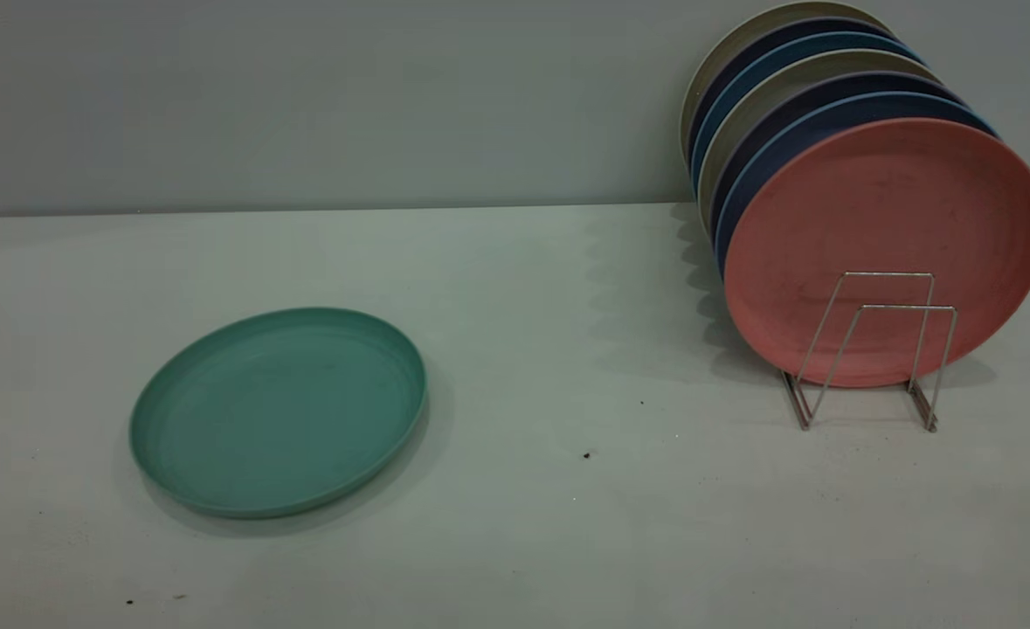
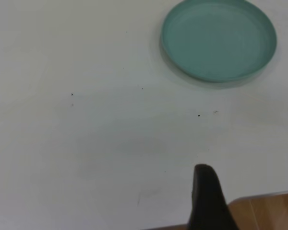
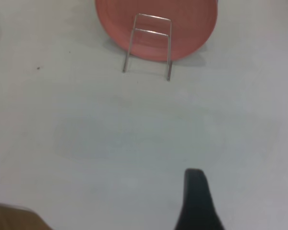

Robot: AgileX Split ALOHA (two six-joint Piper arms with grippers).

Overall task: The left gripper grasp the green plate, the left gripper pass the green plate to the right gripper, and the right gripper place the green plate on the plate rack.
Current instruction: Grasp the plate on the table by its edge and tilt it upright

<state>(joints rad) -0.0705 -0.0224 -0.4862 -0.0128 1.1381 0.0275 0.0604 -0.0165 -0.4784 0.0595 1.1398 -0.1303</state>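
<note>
The green plate (image 1: 279,411) lay flat on the tabletop (image 1: 567,524), well apart from the plate rack (image 1: 873,349) with its free front loops, while both grippers were open, each showing one finger.

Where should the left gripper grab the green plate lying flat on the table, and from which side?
Grip the green plate by its low raised rim, one finger inside and one outside. It lies flat, so only the rim offers a pinch. Probably come from the left gripper's own side, taking the nearest edge, since the table between them is bare.
</note>
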